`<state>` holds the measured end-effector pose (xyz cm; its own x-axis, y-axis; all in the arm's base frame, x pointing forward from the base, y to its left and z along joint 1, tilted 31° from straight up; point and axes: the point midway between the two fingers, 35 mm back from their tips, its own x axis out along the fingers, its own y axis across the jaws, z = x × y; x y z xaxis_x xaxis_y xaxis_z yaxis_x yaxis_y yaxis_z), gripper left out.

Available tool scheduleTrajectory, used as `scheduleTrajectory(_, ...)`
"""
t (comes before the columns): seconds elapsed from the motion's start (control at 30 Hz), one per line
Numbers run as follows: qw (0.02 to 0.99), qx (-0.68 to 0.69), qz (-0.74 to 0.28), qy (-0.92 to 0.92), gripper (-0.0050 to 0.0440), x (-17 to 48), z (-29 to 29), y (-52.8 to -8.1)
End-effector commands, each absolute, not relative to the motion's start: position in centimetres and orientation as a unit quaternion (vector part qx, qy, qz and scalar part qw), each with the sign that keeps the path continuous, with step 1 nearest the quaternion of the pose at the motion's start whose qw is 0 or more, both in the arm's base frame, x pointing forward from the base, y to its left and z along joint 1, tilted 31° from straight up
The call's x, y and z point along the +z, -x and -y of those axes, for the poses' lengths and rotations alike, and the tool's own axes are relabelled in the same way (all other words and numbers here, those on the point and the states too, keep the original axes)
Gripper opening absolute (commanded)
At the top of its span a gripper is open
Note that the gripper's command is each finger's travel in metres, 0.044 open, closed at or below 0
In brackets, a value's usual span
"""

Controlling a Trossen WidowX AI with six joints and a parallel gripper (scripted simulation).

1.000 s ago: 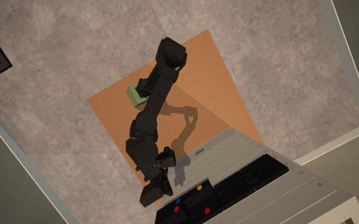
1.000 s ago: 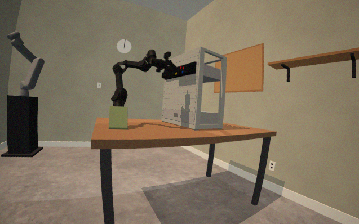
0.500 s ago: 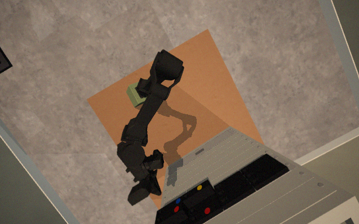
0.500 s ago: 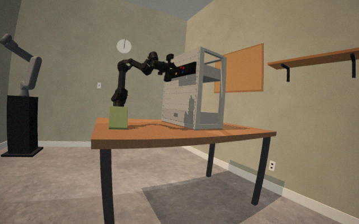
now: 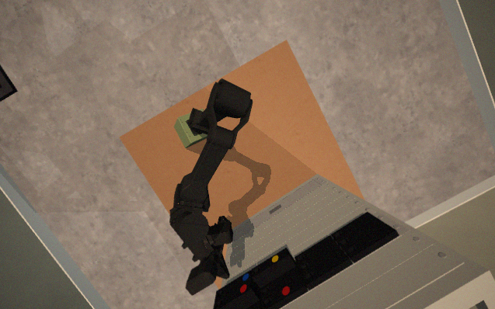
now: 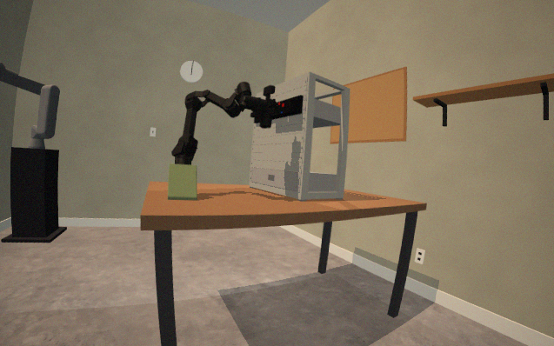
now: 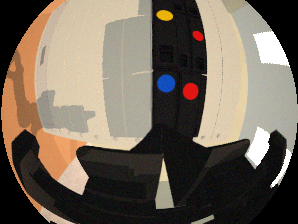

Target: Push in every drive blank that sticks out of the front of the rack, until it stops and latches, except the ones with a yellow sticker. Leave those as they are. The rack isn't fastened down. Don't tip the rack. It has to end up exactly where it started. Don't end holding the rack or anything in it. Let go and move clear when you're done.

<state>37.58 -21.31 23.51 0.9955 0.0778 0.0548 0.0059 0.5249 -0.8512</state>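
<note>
Olive walls with a round clock (image 6: 191,71), cork board (image 6: 374,105) and bracketed shelf (image 6: 497,89), grey mottled floor (image 6: 78,278), orange-topped counter (image 6: 248,209) on dark legs.

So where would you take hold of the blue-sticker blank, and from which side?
Better not gripped: it shows only a flat front face, with no handle to be seen. Press the shut claw squarely on the face of the blue-sticker blank, coming straight at the front of the rack, gently, since it stands unfastened.

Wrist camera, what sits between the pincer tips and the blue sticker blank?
Nothing: in the wrist view the shut pincer points at the black blank face just below the blue sticker, with only that dark panel between them. Contact cannot be judged.
</note>
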Motion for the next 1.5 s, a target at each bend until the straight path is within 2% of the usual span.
scheduleTrajectory(0.0,0.867,0.016,0.05,0.495,0.0,24.5,21.5,-37.9)
scheduleTrajectory(1.47,0.867,0.016,0.05,0.495,0.0,25.3,21.4,-39.8)
